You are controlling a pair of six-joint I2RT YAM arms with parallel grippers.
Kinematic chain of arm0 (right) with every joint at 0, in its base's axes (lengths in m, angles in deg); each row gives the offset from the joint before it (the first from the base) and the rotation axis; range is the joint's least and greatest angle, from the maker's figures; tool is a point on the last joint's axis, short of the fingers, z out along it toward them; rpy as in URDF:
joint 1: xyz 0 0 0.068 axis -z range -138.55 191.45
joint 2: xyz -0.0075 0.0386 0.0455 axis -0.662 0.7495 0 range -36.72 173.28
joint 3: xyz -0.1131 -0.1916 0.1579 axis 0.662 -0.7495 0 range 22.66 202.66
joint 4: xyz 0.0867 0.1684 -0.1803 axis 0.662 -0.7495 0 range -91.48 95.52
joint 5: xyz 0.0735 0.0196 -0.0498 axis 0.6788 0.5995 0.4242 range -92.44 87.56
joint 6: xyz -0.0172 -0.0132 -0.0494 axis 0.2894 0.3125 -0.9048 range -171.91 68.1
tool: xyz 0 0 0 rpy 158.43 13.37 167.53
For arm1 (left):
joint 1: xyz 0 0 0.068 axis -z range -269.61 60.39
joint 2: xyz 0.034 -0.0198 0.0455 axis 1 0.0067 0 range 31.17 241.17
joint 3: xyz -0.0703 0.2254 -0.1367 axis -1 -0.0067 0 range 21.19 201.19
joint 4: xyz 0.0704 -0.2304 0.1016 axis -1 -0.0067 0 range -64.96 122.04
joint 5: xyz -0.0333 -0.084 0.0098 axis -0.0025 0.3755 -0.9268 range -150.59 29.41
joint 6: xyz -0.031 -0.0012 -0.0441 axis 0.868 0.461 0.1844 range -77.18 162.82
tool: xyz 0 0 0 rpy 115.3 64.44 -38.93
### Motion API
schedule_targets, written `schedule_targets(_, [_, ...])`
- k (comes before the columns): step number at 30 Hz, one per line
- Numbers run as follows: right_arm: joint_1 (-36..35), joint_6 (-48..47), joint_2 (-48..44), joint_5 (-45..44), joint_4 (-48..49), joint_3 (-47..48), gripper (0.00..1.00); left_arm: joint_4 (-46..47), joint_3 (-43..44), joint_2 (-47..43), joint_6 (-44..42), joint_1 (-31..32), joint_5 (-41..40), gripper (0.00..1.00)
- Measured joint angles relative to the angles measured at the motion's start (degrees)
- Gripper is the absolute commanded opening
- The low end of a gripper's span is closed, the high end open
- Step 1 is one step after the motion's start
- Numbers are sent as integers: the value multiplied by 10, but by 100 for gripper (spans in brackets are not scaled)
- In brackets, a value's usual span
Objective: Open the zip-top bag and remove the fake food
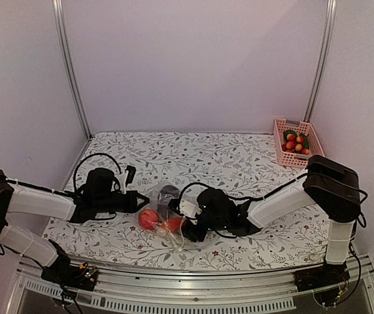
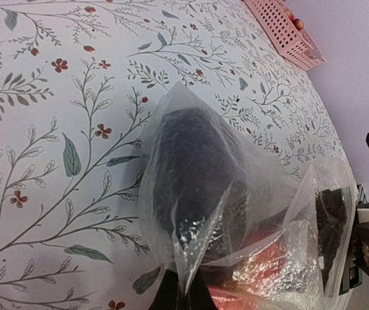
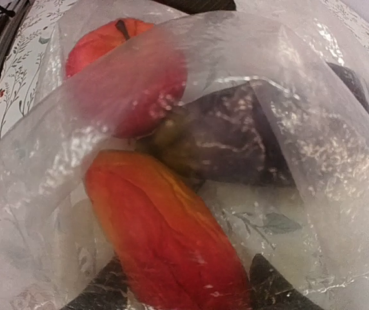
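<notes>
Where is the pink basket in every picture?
Top external: the pink basket sits far back on the right.
Left wrist: the pink basket is at the top right edge.
Right wrist: not in it.
Shared landmark: the zip-top bag, which shows in all three views.

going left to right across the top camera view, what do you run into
left claw → red apple → orange-red piece → pink basket
</notes>
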State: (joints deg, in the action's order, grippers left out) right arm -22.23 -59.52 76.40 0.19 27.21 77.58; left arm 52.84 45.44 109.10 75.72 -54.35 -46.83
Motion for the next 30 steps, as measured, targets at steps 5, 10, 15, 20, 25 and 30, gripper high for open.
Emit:
schedule_targets(5, [0,-8,-8,8,-15,-1,39,-2,0,0,-1,1,-8,0])
schedule_targets(10, [0,-10,-42,5,-49,-7,34,-23,0,-5,-3,1,-45,0])
schedule_targets(15, [1,-9,-84,-7,-75,-10,30,-50,2,-16,-3,1,-93,0])
schedule_targets(20, [1,-1,-108,-31,-102,-27,29,-71,2,-28,-3,1,-142,0])
schedule_targets(25, [3,15,-127,-57,-132,-60,28,-85,2,-39,2,-1,-177,0])
schedule_targets(30, [35,38,-161,-60,-150,-87,27,-87,2,-43,4,-6,-190,0])
